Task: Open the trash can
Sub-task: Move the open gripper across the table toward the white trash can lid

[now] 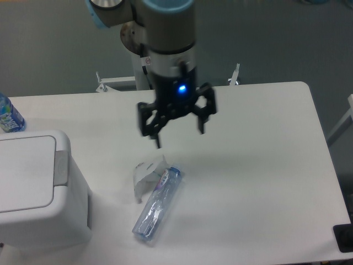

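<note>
The trash can [38, 193] is a big white boxy bin at the table's front left corner. Its flat lid [25, 172] lies shut, with a light grey tab [60, 167] on its right edge. My gripper [179, 138] hangs above the table's middle, to the right of the bin and well apart from it. Its black fingers [157, 139] are spread wide with nothing between them, and a blue light glows on the body. It hovers high above and behind a crushed clear plastic bottle [157, 205].
The clear bottle lies on its side beside a crumpled bit of clear plastic [145, 175]. A blue-labelled bottle [8, 115] stands at the far left edge behind the bin. The arm's base post [144, 49] rises behind the table. A dark block [343, 237] sits at the front right corner.
</note>
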You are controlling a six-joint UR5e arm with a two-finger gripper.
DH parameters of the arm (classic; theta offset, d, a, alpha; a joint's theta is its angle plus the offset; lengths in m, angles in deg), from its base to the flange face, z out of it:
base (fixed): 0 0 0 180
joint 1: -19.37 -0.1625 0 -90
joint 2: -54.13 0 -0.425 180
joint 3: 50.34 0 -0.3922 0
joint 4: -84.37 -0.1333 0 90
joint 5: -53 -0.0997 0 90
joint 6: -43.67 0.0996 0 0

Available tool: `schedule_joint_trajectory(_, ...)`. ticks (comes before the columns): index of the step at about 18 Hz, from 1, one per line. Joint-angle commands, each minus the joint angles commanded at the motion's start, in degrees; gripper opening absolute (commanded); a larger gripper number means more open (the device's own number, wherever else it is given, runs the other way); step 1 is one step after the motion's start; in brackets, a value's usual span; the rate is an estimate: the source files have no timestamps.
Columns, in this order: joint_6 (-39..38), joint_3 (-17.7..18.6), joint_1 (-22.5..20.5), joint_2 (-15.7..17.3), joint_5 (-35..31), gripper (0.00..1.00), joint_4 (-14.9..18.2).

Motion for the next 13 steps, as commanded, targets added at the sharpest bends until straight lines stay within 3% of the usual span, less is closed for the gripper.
schedule_joint_trajectory(13,-2.7,-0.4,7.6,-1.1,3.0,1.0,-0.8)
